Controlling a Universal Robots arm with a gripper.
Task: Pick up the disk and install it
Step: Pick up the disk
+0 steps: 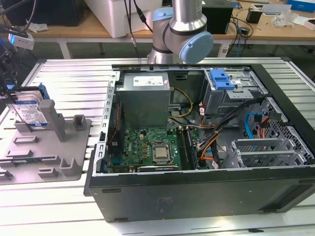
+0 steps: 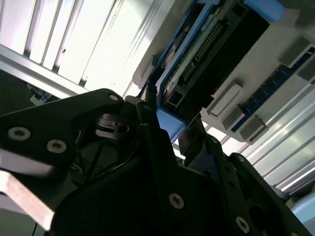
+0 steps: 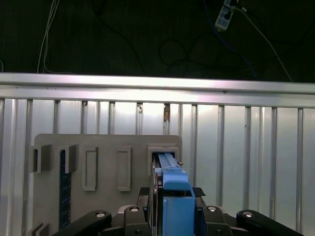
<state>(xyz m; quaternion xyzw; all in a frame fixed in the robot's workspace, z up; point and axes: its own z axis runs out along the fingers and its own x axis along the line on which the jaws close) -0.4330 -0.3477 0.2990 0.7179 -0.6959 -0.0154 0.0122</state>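
The silver rectangular hard disk with its blue plastic carrier frame [image 1: 30, 112] stands on edge in a slot of the grey moulded fixture plate [image 1: 54, 160] on the slatted aluminium counter [image 1: 64, 78]. This is at the exterior view's left, well apart from the open black computer case [image 1: 197, 196]. The gripper [image 3: 172, 191] straddles it, with the fingers [image 3: 145, 191] closed against both its faces.

Open PC case [image 1: 197, 191] on slatted table [image 1: 64, 73]: power supply [image 1: 145, 101] beside motherboard [image 1: 142, 147], blue latch plate [image 1: 221, 79] atop drive cage [image 1: 231, 98]. Grey fixture [image 1: 49, 157] at exterior view's left.
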